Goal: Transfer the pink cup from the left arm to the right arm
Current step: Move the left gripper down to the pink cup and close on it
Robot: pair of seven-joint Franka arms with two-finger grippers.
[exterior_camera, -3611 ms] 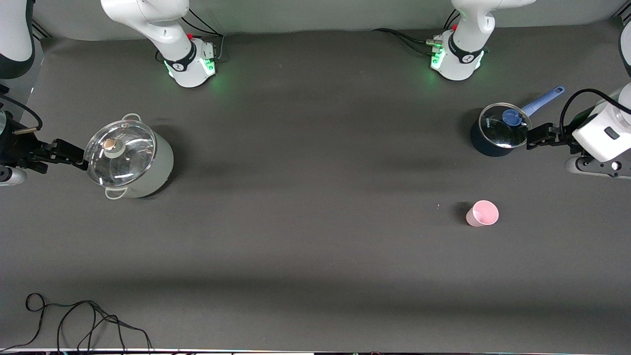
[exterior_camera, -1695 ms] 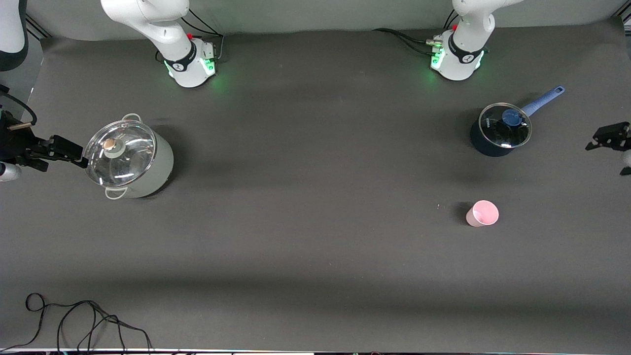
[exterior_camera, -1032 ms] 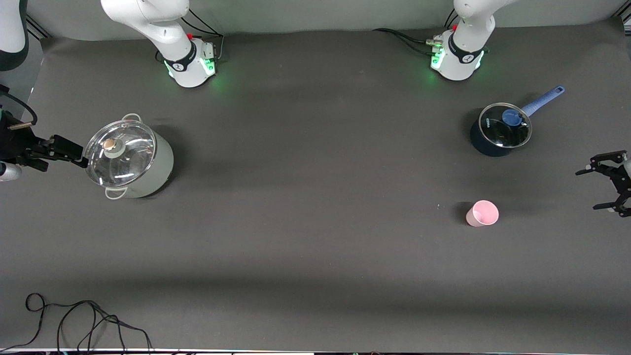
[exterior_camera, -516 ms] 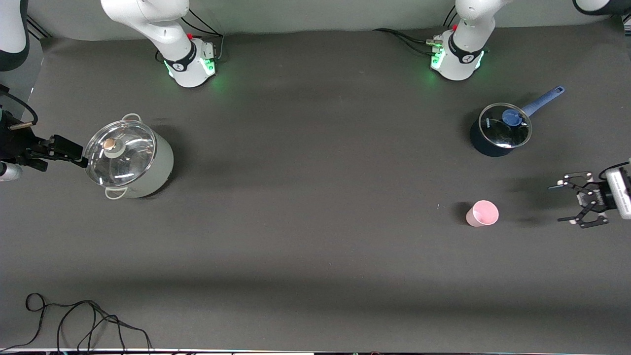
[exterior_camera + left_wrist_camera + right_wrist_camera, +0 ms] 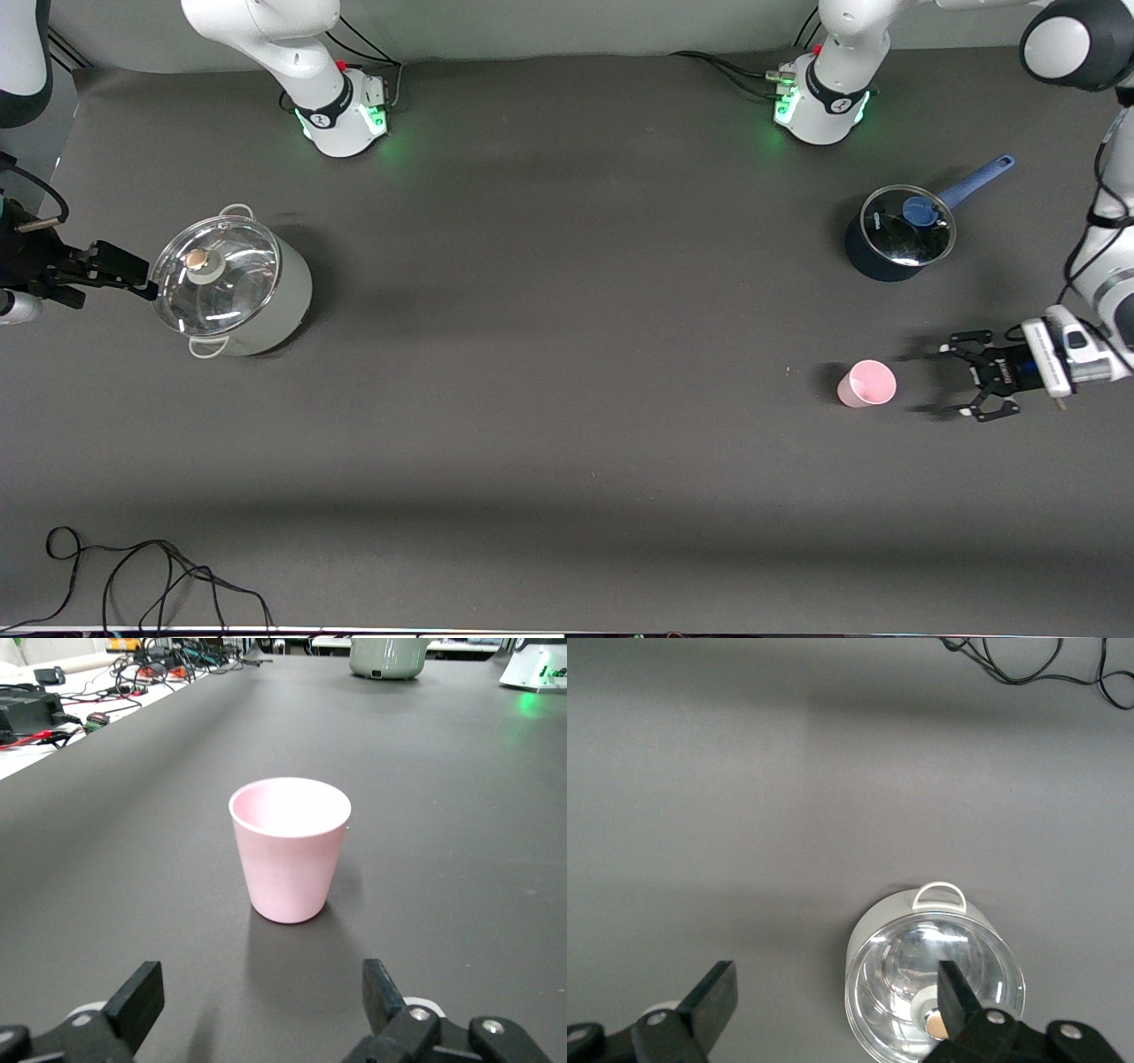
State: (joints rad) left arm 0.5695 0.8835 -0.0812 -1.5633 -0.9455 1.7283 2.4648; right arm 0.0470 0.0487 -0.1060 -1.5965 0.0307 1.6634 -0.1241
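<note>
Two arms are at the table, but only one is working now. The left gripper has come in from the left arm's end of the table during the last moments and is now low and level just beside the pink cup, with its claw fingers spread wide and nothing between them. In the left wrist view the pink cup stands upright and centred ahead of the two fingertips, not touched yet. So I think the approach is nearly complete and the grasp is the next step; the handover itself has not begun. The cup stands on the dark table toward the left arm's end, nearer to the front camera than the blue saucepan with its glass lid and long handle. The saucepan is well apart from the cup, so it should not disturb the grasp. The right gripper waits above the right arm's end of the table, beside the big white pot, also wide open and empty. Between the cup and the white pot I see only bare table, so the path for the pass looks free. Some black cable lies at the table edge nearest the camera, far from everything.
</note>
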